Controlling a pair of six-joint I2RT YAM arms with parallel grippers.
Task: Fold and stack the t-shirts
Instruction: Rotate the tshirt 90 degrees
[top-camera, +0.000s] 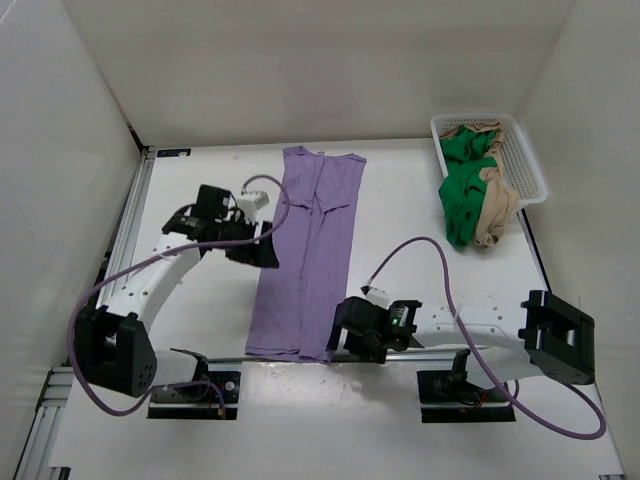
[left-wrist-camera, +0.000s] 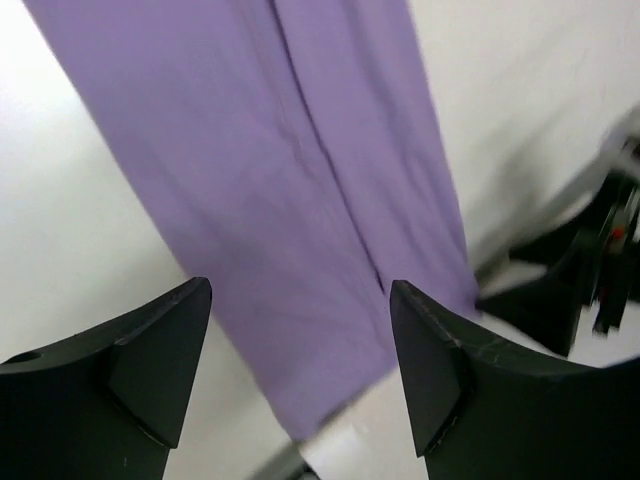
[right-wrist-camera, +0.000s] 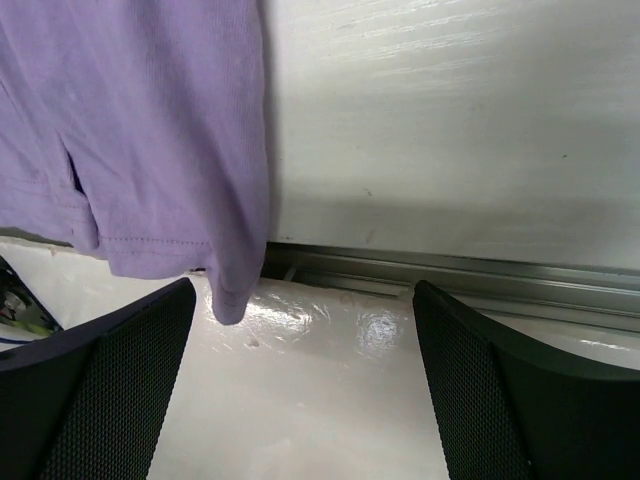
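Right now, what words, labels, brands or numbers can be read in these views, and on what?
None readable.
The lavender shirt, green shirt, tan shirt and white basket are plain.
A tiny green patch on the right arm is too small to read.

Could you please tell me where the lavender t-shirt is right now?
In the top view, the lavender t-shirt lies centrally as a long strip, between the left pincer and right pincer.

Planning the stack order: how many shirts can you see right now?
3. The purple shirt lies in a long folded strip mid-table; the green shirt and tan shirt are bunched in the basket at far right. More could be buried there.
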